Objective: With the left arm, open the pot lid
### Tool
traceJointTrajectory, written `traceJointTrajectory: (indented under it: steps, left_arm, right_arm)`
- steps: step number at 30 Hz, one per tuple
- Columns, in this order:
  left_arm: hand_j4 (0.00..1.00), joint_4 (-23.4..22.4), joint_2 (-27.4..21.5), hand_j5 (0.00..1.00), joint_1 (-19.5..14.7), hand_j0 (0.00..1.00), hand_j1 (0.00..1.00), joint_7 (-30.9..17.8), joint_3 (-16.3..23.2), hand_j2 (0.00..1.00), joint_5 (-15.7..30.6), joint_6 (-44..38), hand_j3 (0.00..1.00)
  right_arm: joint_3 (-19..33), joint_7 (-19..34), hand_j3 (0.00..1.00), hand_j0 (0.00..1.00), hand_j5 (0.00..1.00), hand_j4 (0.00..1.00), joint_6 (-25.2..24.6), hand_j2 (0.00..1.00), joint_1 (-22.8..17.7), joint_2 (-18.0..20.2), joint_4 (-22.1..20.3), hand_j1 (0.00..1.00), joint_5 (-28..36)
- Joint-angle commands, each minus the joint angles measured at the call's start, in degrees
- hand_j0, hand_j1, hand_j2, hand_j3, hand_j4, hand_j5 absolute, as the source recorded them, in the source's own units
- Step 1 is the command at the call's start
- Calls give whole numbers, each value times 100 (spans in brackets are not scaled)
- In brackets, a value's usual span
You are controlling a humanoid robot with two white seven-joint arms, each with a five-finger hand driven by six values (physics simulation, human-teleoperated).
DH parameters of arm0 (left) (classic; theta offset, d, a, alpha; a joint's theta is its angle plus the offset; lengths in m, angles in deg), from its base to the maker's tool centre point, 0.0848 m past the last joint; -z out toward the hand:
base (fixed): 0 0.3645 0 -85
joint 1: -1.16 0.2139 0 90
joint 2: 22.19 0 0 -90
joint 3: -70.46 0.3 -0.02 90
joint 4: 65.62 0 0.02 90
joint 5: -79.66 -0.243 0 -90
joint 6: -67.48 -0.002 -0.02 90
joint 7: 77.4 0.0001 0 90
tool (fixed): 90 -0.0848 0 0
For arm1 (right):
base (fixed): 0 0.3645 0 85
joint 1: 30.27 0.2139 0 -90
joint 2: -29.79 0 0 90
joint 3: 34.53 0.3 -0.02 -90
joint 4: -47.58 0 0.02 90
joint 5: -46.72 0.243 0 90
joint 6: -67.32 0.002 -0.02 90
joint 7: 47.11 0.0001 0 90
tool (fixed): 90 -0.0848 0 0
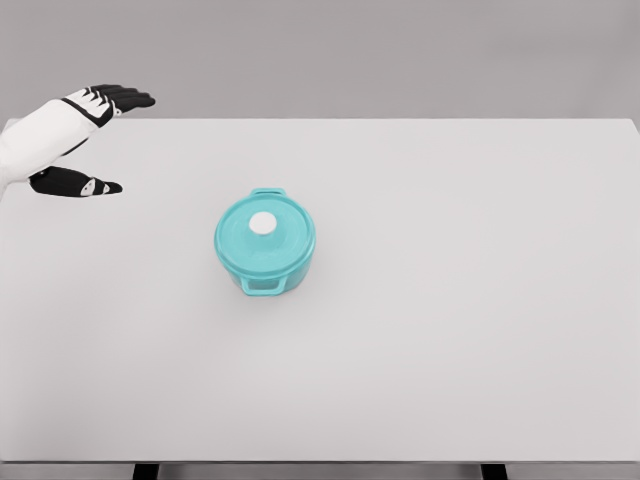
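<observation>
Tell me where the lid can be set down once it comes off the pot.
Most of the table is bare. The widest free patch runs from the pot to the right edge; the strip between the pot and the near edge is also free. The lid is on the pot. The only crowded spot is the far left corner, where the left hand hovers, fingers spread.

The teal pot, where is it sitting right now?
In the head view, the teal pot stands left of the white table's centre, lid on, with the open left robot hand apart at the far left.
</observation>
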State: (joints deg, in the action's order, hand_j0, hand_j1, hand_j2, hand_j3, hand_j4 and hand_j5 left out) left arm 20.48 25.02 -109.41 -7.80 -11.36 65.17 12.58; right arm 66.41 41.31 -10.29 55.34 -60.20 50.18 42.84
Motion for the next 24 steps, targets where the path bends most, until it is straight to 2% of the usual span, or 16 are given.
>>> traceJointTrajectory:
  steps: [1, 4, 6, 8, 9, 14, 15, 16, 18, 19, 20, 22, 23, 24]
  left_arm:
    - [100, 4, 25, 100, 0, 100, 100, 1, 0, 100, 16, -10, 100]
    - [100, 12, 25, 100, 0, 100, 100, -43, 17, 100, -10, -10, 100]
    - [100, 83, 95, 100, -9, 100, 100, -412, 26, 100, -308, -10, 100]
    - [100, 83, 358, 100, -79, 100, 100, -588, -18, 100, -1108, -10, 100]
    - [100, 92, 367, 100, -88, 100, 100, -588, -18, 100, -1196, -10, 100]
    - [100, 21, 315, 100, -88, 100, 100, -579, 26, 100, -1162, -10, 100]
    - [100, 13, 227, 100, -132, 100, 100, -553, 44, 100, -1161, -10, 100]
    - [100, -14, -27, 100, -333, 100, 100, -579, 113, 100, -1223, -10, 100]
    - [100, -75, -432, 100, -720, 100, 100, -579, 631, 100, -1223, -10, 100]
    - [100, -75, -520, 100, -1098, 100, 100, -588, 1088, 100, -1240, -10, 100]
    - [100, -67, -520, 100, -1283, 100, 100, -588, 1405, 100, -1293, -10, 100]
    - [100, -67, -371, 100, -1441, 100, 100, -632, 1845, 100, -1389, -10, 100]
    - [100, -67, -213, 100, -1459, 100, 100, -816, 1924, 100, -1521, -10, 100]
    - [100, -58, -11, 100, -1450, 100, 100, -1263, 1942, 100, -1627, -10, 100]
  right_arm:
    - [58, 0, 100, 100, 100, 100, 0, 100, 0, 0, -4, 100, 10]
    - [-3, 9, 100, 100, 100, 100, 0, 100, -18, 0, 48, 100, -8]
    - [49, 9, 100, 100, 100, 100, 0, 100, 0, 0, -4, 100, -8]
    - [5, 9, 100, 100, 100, 100, 0, 100, 0, 0, 40, 100, -8]
    - [5, 9, 100, 100, 100, 100, 0, 100, 0, 0, 40, 100, -8]
    - [5, 9, 100, 100, 100, 100, 0, 100, 0, 0, 22, 100, -8]
    - [5, 9, 100, 100, 100, 100, 0, 100, 0, 0, 22, 100, -8]
    - [5, 9, 100, 100, 100, 100, 0, 100, 0, 0, 22, 100, -8]
    - [5, 9, 100, 100, 100, 100, 0, 100, 0, 0, 22, 100, -8]
    - [5, 9, 100, 100, 100, 100, 0, 100, 0, 0, 22, 100, -8]
    - [5, 9, 100, 100, 100, 100, 0, 100, 0, 0, 22, 100, -8]
    - [5, 9, 100, 100, 100, 100, 0, 100, 0, 0, 22, 100, -8]
    - [5, 9, 100, 100, 100, 100, 0, 100, 0, 0, 22, 100, -8]
    - [5, 9, 100, 100, 100, 100, 0, 100, 0, 0, 22, 100, -8]
